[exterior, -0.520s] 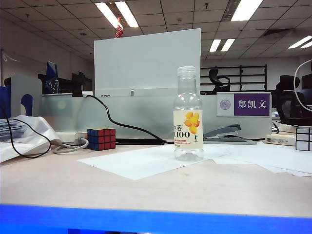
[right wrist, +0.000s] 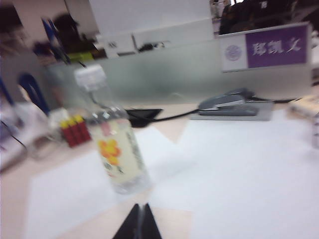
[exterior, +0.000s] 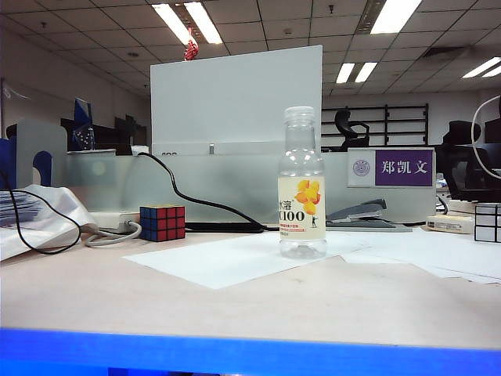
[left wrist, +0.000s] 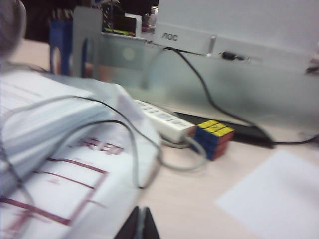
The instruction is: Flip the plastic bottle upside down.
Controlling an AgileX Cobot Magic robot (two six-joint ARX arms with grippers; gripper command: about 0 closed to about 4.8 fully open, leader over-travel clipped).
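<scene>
Nothing has changed: bottle (exterior: 302, 185) upright on paper, mid-table, right of the cube (exterior: 163, 222). My left claw (left wrist: 138, 224) and right claw (right wrist: 138, 221), seemingly together, hang near-side; flip unstarted.

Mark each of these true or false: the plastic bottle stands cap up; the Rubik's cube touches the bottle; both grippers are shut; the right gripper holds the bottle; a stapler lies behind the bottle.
1. The plastic bottle stands upright, cap on top. True.
2. The Rubik's cube touches the bottle. False: it sits well apart, to the bottle's left in the exterior view, near the black cable.
3. Both grippers are shut. True: the left gripper and right gripper show closed fingertips.
4. The right gripper holds the bottle. False: it hangs short of the bottle, holding nothing.
5. A stapler lies behind the bottle, towards the partition. True.
</scene>
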